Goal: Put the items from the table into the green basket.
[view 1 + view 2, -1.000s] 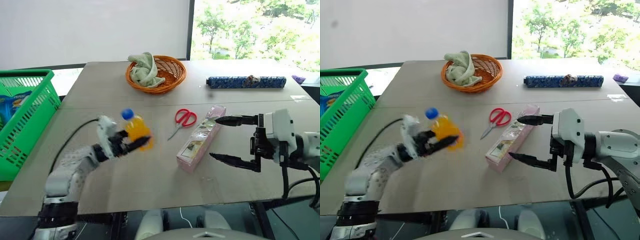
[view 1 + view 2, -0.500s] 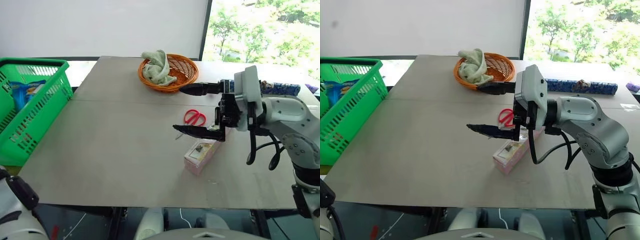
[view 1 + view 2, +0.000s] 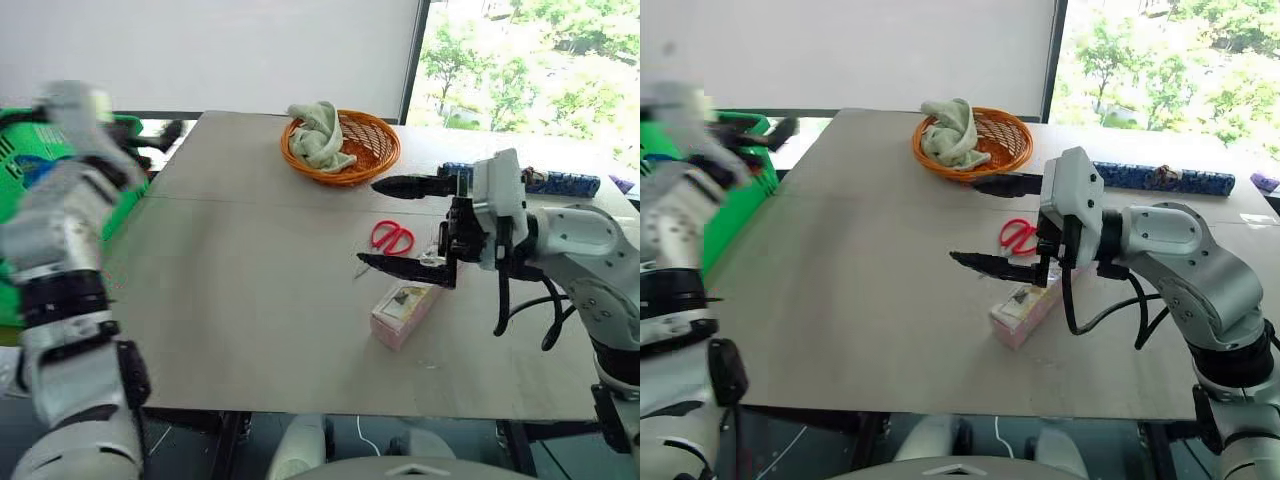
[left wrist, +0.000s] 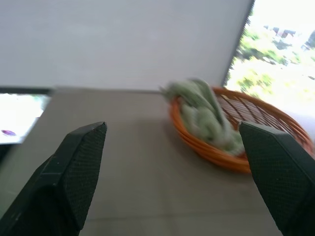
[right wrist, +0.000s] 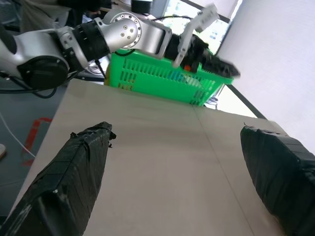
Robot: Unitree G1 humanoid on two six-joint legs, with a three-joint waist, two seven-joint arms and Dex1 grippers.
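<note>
Scissors (image 3: 392, 237) and pink box (image 3: 404, 311) are lying on your table (image 3: 250, 300) beneath the right gripper (image 3: 400, 225) — spread, empty — left gripper (image 5: 206, 54) hovering spread at the green basket (image 5: 162, 83).

Head stereo pair looking down over the table (image 3: 250, 300), left wrist view facing the orange wicker bowl (image 4: 231, 142) close by, right wrist view facing the green basket (image 5: 162, 81) across the tabletop

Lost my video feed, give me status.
Left gripper open, empty, over green basket. Right gripper open above pink box. Scissors still on table.
</note>
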